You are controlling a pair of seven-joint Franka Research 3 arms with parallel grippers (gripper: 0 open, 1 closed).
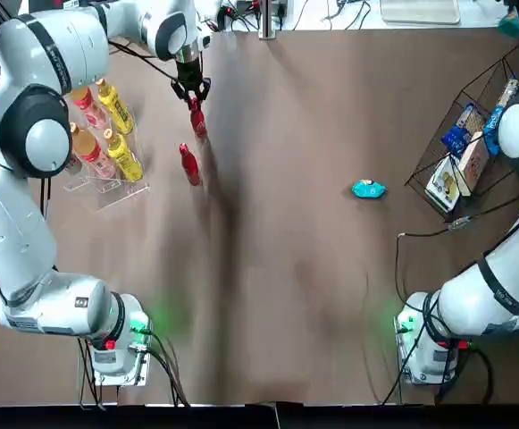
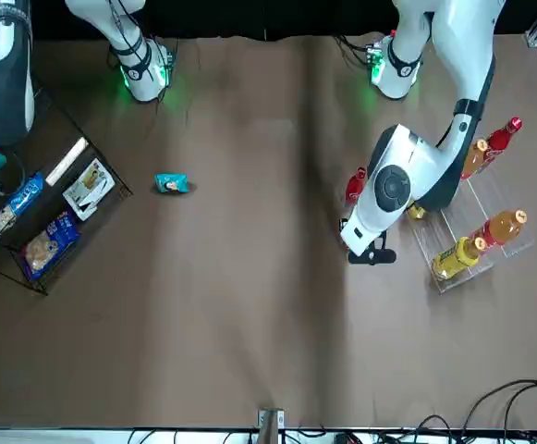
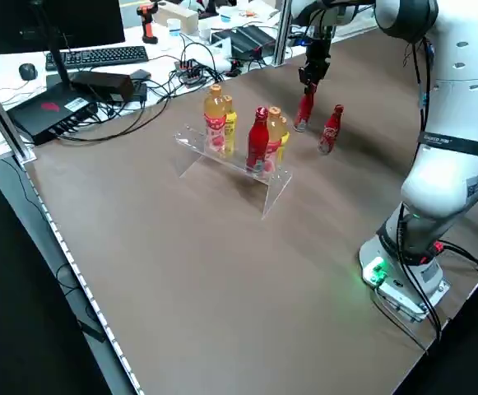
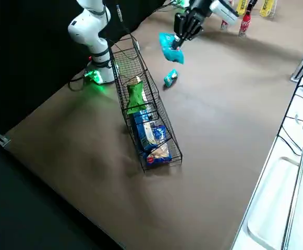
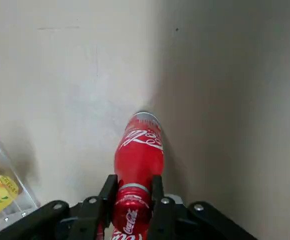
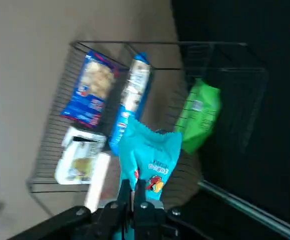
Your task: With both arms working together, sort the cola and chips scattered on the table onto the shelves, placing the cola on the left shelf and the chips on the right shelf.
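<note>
A cola bottle point(image 5: 137, 165) is clamped at its neck by the left gripper point(image 5: 133, 202), probably for shelving; a teal chips packet point(image 6: 149, 160) is pinched by the right gripper point(image 6: 133, 196) above the wire basket point(image 6: 55, 150).

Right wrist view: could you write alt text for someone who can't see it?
The right gripper holds a teal chips packet above a black wire shelf. In the shelf lie a green chips packet, blue-and-white bags and a pale box, with brown table beside it.
</note>
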